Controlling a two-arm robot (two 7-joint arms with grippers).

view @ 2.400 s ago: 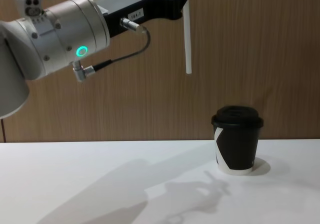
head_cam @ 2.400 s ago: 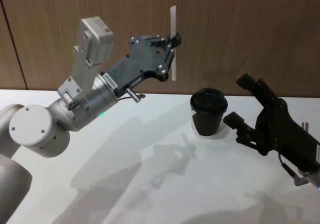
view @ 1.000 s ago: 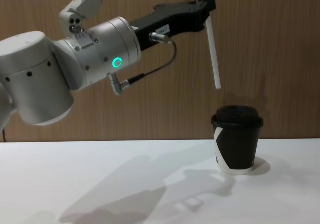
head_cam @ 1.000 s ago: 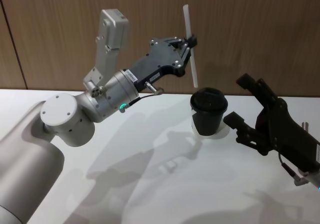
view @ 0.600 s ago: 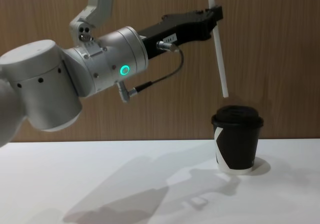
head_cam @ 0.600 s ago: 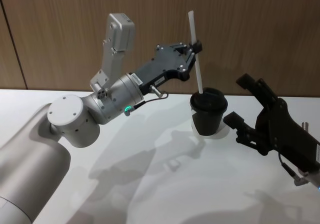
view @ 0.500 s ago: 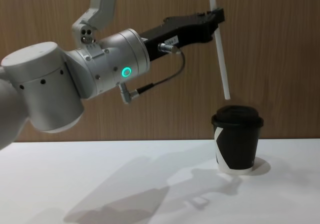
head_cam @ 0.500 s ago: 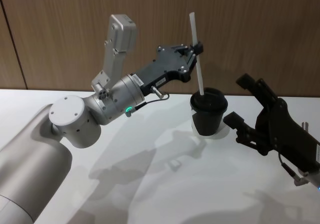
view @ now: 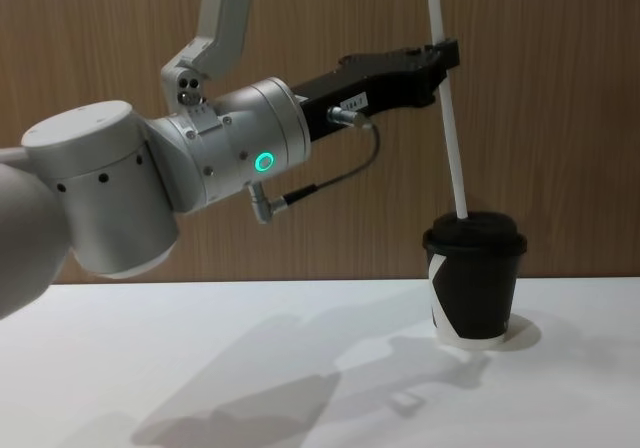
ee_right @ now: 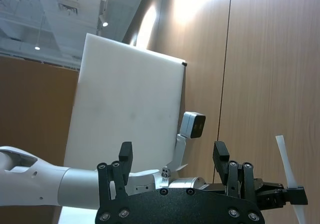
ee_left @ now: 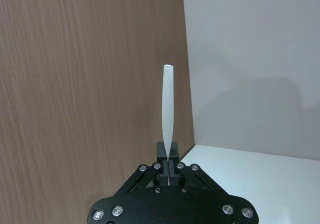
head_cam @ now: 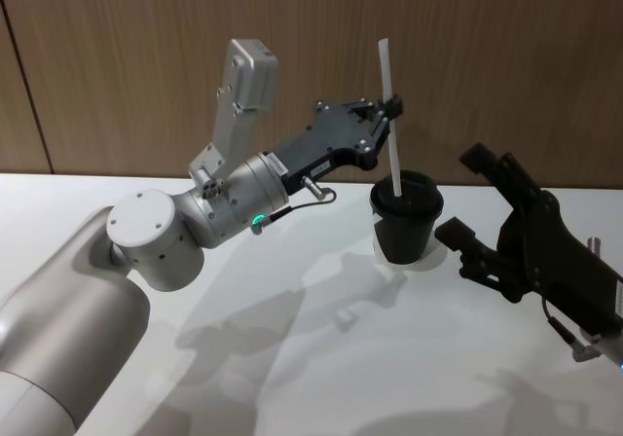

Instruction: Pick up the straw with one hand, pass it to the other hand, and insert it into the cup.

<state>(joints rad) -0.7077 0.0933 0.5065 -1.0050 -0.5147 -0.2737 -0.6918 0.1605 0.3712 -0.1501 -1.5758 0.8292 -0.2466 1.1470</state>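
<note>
The left gripper (head_cam: 391,106), a long flat black two-finger tool on a fat silver cylindrical wrist with a glowing green ring, is clamped on the thin straight white straw (head_cam: 390,117) at about its middle. In the left wrist view its linkage fingers (ee_left: 169,151) meet tight on the tube (ee_left: 167,106), whose upper end is round and open. The straw stands nearly upright, leaning slightly, and its lower tip touches the top of the small black paper cup (head_cam: 404,229) at its black plastic lid; in the chest view the tip (view: 462,211) meets the lid's raised centre (view: 474,227). The cup, with a white mark and white bottom rim, stands upright on the smooth white worktop (head_cam: 321,358), near the far edge before the brown wood-grain wall panel (head_cam: 487,56). The plain black right gripper (head_cam: 477,207) hangs just beside the cup on its right, apart from it, fingers spread wide and holding nothing. Bare worktop lies in front of and left of the cup.
</note>
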